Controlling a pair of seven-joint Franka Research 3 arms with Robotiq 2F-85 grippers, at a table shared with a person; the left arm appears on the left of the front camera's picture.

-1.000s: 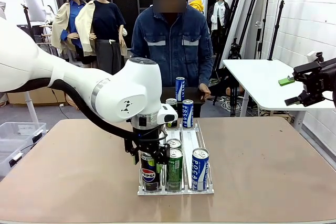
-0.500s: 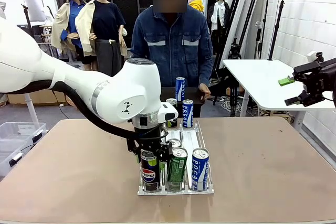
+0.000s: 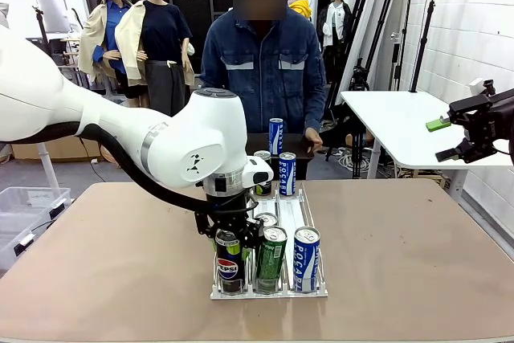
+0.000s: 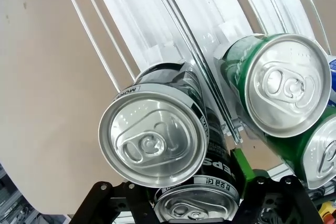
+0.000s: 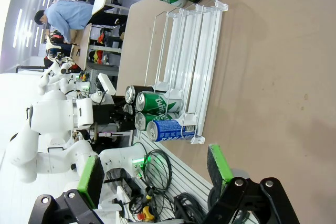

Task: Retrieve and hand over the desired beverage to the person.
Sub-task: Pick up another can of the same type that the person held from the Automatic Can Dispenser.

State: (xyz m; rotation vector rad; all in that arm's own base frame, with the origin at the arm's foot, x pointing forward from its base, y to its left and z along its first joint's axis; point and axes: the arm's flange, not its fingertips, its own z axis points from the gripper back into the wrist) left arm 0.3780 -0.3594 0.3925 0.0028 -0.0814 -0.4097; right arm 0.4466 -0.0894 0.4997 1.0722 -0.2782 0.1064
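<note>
left gripper [image 3: 230, 234]: clenched on a pepsi can [image 4: 197, 208]; the wrist view has that can's top between the fingers, with one pad [image 4: 241, 162] against its side.
can's place: left lane of the rack [image 3: 269, 293], at its near end on the robot's side of the table [image 3: 96, 263]. a second pepsi [image 4: 152, 137] stands right against it in the same lane; i cannot tell which of the two is frontmost.
long axis: upright and in line with the fingers, so the grip comes from above, around the top.
neighbours: a green can [image 3: 271, 256] in the middle lane leans toward the pocari [image 3: 306, 259]; both are just beside the grip.
person [image 3: 273, 70]: at the far side, straight beyond the rack's far end, one hand [image 3: 313, 140] held low.
right gripper [image 5: 155, 171]: released, jaws wide, holding nothing, well off to the right.
nearer arm: the left, by far.
step, as i judge: grasp made, lift not yet done.
next move calls for: a straight rise along the can's axis to clear the lane rails, then a carry over the rack toward the person.
risk: dragging the second pepsi along, or tipping the leaning green can.
</note>
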